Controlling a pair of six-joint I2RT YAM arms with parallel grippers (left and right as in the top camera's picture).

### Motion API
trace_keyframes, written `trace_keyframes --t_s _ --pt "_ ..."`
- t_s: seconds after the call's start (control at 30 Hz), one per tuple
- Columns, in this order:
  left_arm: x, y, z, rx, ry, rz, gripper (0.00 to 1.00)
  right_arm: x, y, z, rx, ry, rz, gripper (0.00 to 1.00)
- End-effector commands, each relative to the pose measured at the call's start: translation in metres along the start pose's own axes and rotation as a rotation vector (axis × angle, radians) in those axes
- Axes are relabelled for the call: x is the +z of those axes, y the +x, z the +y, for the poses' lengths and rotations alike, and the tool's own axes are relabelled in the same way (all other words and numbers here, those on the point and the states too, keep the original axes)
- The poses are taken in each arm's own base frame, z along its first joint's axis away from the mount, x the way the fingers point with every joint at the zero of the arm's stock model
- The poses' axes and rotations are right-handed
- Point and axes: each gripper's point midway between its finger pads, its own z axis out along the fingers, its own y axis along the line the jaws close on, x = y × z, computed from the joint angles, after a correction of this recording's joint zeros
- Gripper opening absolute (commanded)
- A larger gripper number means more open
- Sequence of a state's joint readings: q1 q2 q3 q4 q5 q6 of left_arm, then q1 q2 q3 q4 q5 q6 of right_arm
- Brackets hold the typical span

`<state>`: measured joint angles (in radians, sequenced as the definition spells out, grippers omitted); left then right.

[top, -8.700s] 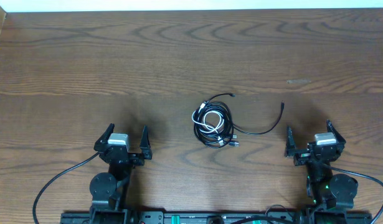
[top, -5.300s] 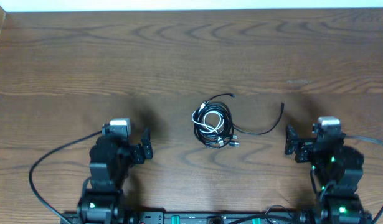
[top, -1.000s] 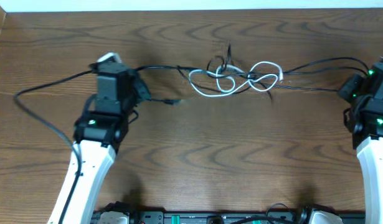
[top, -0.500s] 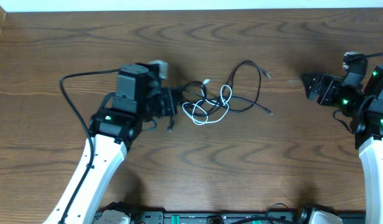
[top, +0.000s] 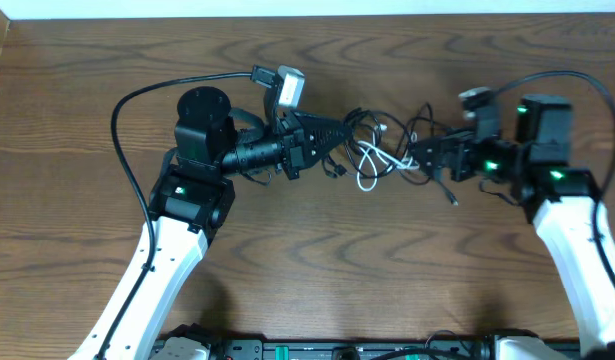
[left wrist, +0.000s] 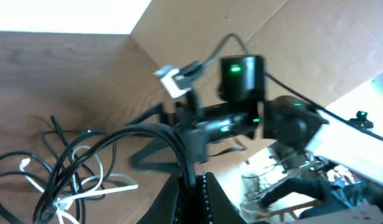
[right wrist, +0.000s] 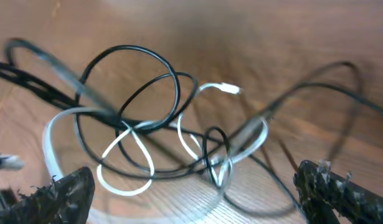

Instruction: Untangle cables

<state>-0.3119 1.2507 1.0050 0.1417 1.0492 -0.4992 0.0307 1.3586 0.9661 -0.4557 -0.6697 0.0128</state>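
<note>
The left claw (left wrist: 193,182) is pinched tight on a bunch of black cables (left wrist: 135,134). The cables hang in the air and run right in between its two fingers. From above, this claw points to the right, at the edge of the tangle.

The right claw (right wrist: 194,177) is wide open and holds nothing. Its two fingers stand far apart, one at each bottom corner of its own view, and the tangle hangs in the air just in front of them. From above, it points left and sits at the right side of the tangle, so the two claws face each other with the cables between them.

The white cable (top: 371,168) is looped in with the black ones, and they cross over each other many times. A small white plug end (right wrist: 229,89) pokes out near the middle. All of it hangs over the far half of the table (top: 317,260) — dark brown wood with wavy lines in it.

Behind the table stands a plain tan wall (left wrist: 291,37). Bright light comes in at the far right, and some blurry things sit low down there — too fuzzy to name.
</note>
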Motion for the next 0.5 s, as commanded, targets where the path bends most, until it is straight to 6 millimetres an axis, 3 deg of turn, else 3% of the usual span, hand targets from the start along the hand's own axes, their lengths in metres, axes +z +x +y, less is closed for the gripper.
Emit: trace_keyframes --t_s 0.0,0.03,0.13,0.2,0.23,0.27,0.3,0.37,0.47 --pt "0.001 0.0 -0.015 -0.011 0.054 0.019 0.07 0.022 0.003 -0.017 0.027 0.097 0.037 0.99" --pt "0.002 0.001 -0.016 -0.011 0.056 0.022 0.08 0.032 0.007 -0.03 0.086 0.162 0.051 0.99" --pt "0.002 0.002 -0.016 -0.014 0.055 0.024 0.07 0.05 0.013 -0.037 0.195 0.18 0.062 0.93" --pt "0.002 0.003 -0.014 -0.017 0.049 0.026 0.08 0.06 0.017 -0.038 0.294 0.178 0.068 0.55" --pt "0.002 0.004 -0.014 -0.012 0.047 0.029 0.08 0.063 0.018 -0.039 0.318 0.179 0.071 0.21" --pt "0.002 0.005 -0.013 -0.008 0.043 0.033 0.07 0.063 0.017 -0.039 0.316 0.179 0.067 0.08" --pt "0.002 0.007 -0.01 -0.009 0.032 0.039 0.07 0.062 0.012 -0.039 0.307 0.179 0.049 0.01" --pt "0.002 0.013 0.003 -0.023 -0.028 0.046 0.07 0.058 0.002 -0.038 0.284 0.173 0.011 0.01" --pt "-0.005 0.033 0.047 -0.066 -0.253 0.076 0.08 0.039 -0.028 -0.03 0.24 0.161 -0.088 0.01"
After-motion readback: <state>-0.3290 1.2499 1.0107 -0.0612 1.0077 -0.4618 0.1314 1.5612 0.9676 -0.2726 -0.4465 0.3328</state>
